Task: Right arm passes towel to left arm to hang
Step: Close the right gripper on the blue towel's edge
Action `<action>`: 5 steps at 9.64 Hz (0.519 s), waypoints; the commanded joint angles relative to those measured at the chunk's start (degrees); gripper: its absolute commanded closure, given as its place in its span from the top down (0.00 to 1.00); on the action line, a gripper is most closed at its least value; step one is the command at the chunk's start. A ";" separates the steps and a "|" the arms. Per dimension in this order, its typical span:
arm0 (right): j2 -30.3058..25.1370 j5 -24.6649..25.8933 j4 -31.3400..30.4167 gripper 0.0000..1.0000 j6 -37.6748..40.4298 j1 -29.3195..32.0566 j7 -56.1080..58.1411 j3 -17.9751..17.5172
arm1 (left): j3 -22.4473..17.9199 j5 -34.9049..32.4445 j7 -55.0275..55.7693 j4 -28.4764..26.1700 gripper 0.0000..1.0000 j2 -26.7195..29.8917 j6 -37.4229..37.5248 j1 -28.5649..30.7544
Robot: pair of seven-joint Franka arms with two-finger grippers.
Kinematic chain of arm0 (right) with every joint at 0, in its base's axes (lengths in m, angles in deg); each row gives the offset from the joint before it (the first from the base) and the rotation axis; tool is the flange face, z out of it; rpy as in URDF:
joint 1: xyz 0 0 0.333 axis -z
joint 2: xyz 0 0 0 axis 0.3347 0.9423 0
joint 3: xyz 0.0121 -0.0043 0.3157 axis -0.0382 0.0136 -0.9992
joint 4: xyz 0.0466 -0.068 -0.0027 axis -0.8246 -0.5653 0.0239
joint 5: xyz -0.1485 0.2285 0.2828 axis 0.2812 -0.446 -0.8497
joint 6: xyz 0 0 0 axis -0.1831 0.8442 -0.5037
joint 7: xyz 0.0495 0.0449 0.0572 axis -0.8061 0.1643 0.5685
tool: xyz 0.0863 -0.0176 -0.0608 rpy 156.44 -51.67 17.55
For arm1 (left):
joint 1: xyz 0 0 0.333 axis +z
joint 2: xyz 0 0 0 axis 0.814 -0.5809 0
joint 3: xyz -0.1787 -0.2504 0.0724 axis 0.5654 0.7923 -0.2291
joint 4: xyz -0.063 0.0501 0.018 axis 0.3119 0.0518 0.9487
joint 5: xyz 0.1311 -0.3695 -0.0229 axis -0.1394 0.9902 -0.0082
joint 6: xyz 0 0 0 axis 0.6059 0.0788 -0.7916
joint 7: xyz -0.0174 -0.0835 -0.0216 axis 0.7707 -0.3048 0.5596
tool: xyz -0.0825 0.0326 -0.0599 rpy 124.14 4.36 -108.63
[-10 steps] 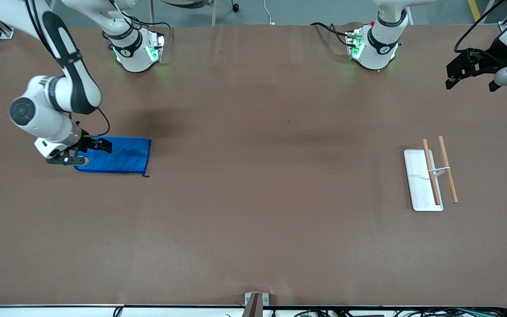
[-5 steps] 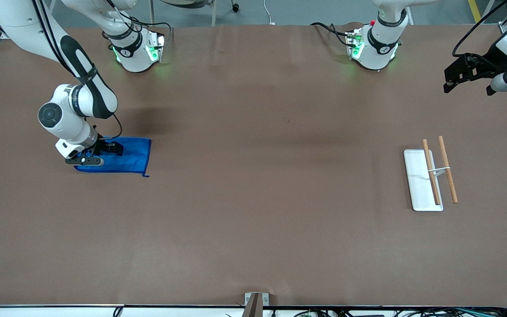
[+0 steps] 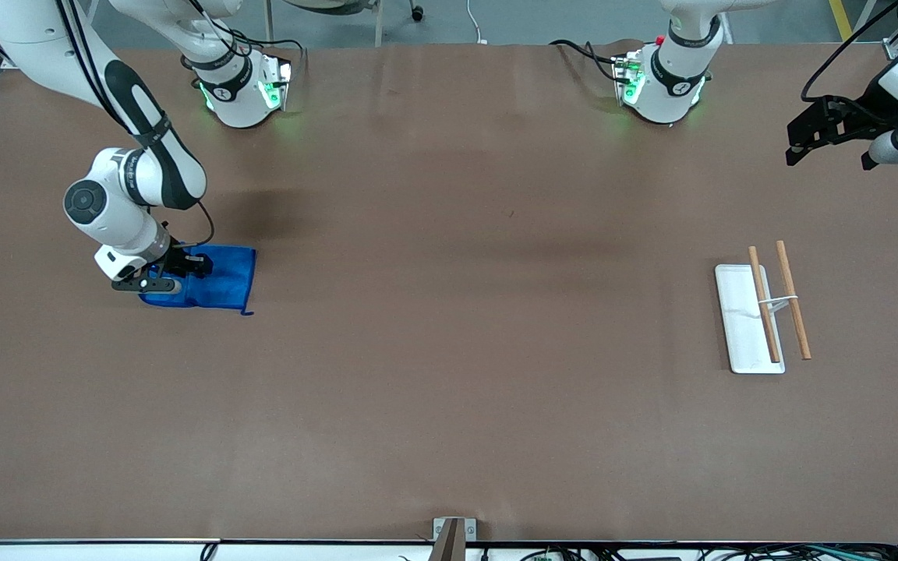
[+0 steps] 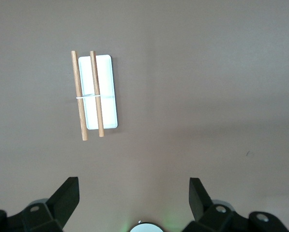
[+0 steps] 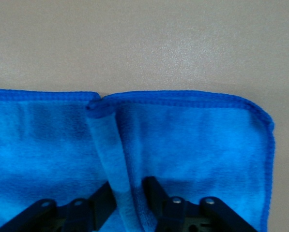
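The bright blue towel (image 3: 215, 279) lies on the brown table toward the right arm's end. My right gripper (image 3: 170, 273) is down on its edge and shut on a pinched ridge of the cloth. In the right wrist view the towel (image 5: 192, 145) fills much of the lower part of the frame, and a raised fold (image 5: 113, 159) runs between the two black fingers (image 5: 156, 193). My left gripper (image 3: 831, 132) is open and empty, held high over the left arm's end of the table. In the left wrist view its fingertips (image 4: 69, 191) stand wide apart.
A white tray (image 3: 739, 327) with two wooden rods (image 3: 763, 304) on a wire stand sits toward the left arm's end; it also shows in the left wrist view (image 4: 105, 96). A metal bracket (image 3: 454, 530) sits at the table's near edge.
My right gripper has come down onto the towel and closed on a fold. The towel's free edge has drawn in toward the gripper. The left arm dipped slightly and then held still.
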 commanded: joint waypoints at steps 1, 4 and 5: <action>-0.77 -0.41 2.26 0.00 7.12 0.51 -0.15 -0.44 | 0.28 0.06 -0.84 -0.01 1.00 -1.21 0.54 0.36; -6.82 -0.68 14.62 0.00 32.76 -0.11 -0.33 -0.53 | 0.28 0.06 -0.84 0.00 1.00 -1.30 0.45 0.36; -7.54 -2.68 19.98 0.00 41.03 -0.46 -0.33 -1.23 | 0.28 0.06 -0.75 0.08 1.00 -1.39 0.28 0.36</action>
